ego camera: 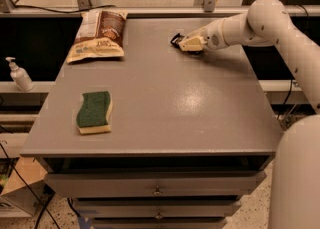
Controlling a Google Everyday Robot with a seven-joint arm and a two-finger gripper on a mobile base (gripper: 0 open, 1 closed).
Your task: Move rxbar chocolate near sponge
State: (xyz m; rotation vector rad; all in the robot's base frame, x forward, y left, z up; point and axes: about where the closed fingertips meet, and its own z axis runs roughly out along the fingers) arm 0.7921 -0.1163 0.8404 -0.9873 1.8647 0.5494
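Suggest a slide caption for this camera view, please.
Tool at the rxbar chocolate, back of the table just right of centre; sponge lies front left, snack bag back left.
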